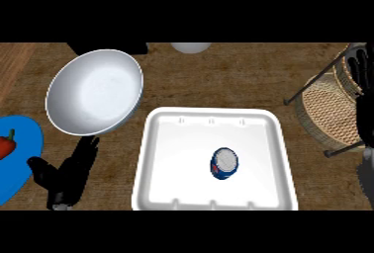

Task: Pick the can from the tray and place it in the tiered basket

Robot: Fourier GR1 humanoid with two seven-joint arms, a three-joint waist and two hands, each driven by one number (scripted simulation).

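Can (pixel 224 163), blue-sided with a pale silver top, standing or slightly tilted right of centre on the floor of the white tray (pixel 163 148), clear of every wall. Probably light and stiff, a thin metal shell with smooth, likely slippery sides; best taken round the middle of the body with thumb opposite fingers rather than by the rim, and lifted straight up to clear the tray's raised edge. Round shape, so prone to roll if tipped. Left hand (pixel 67 173) just beside the tray's left wall on the wooden counter (pixel 219 74), fingers straight and relaxed, holding nothing, not touching the can. Right hand (pixel 364 170) only a dark sliver at the right edge, partly behind the basket frame; hard to say whether its fingers are spread or curled. Tiered basket (pixel 329 106) to the right of the tray, woven trays on a dark wire frame, near but apart from the tray. Further out, a large white bowl (pixel 95 91) up and left of the tray, and a blue plate (pixel 22 148) at the left edge carrying a red pepper (pixel 6 144). Pick not yet begun.
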